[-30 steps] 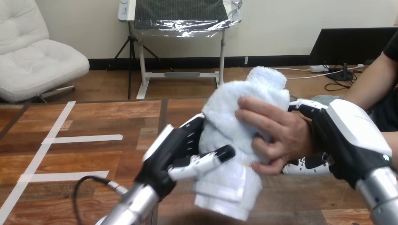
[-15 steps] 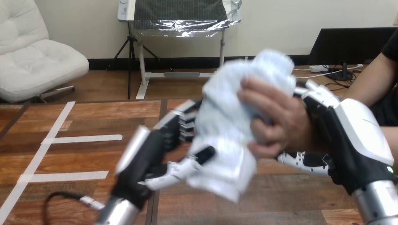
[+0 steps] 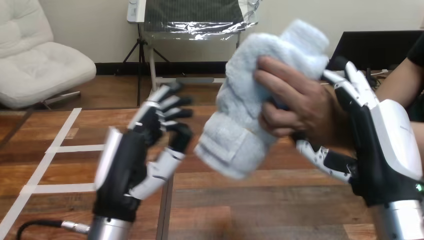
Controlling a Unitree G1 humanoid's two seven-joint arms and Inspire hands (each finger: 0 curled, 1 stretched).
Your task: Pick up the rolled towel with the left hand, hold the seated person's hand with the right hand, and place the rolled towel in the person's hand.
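- Left hand (image 3: 125, 160) sits left of rolled towel (image 3: 240, 135), apart, fingers spread, empty.
- Towel is above table (image 3: 250, 200), clutched by person's hand (image 3: 305, 110).
- Right hand (image 3: 390, 135) is right of person's hand, in front of their forearm, fingers straight.

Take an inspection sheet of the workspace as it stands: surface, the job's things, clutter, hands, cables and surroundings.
Surface: wooden table, with white tape strips on its left part.
Job's things: rolled towel raised above the table, gripped in the person's hand, whose fingers curl round it.
Clutter: nothing seen.
Hands: left hand open, left of the towel and apart from it; right hand right of the person's hand, in front of their forearm, fingers straight up, thumb beneath.
Cables: nothing seen near the towel.
Surroundings: the person's forearm comes in from the view's right.
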